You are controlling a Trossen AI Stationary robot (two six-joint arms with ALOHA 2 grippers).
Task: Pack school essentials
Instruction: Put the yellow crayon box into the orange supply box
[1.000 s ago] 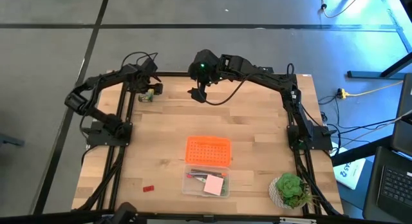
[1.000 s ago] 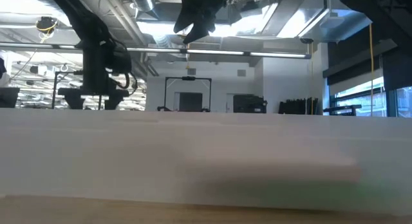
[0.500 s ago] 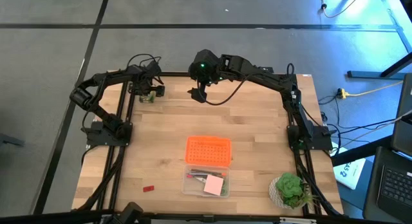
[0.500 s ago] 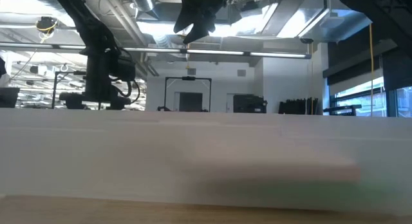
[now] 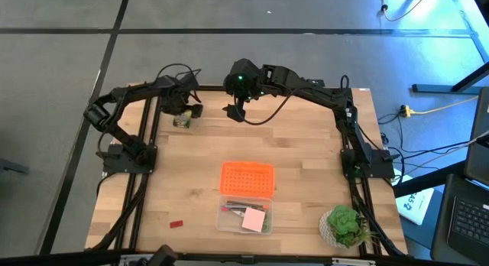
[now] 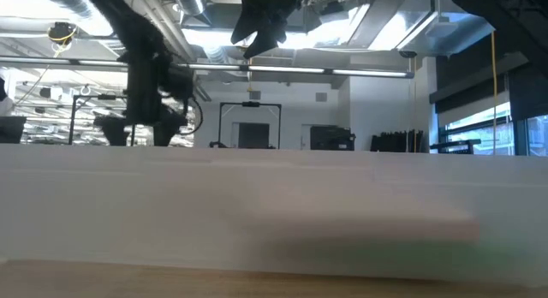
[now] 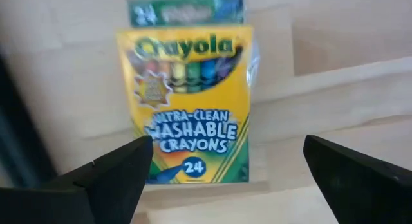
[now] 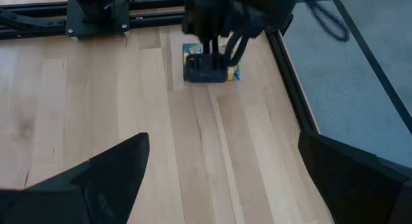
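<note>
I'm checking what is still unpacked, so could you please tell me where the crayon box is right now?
In the high view the crayon box lies at the table's far left corner, directly under the open left gripper, far from the clear plastic box.

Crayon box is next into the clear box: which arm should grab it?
Left. The left pincer hangs open right over the crayon box at the table's far left corner. The right pincer is open too, but sits farther along the far edge.

Overhead and both wrist cameras share the crayon box (image 7: pixel 190 102).
</note>
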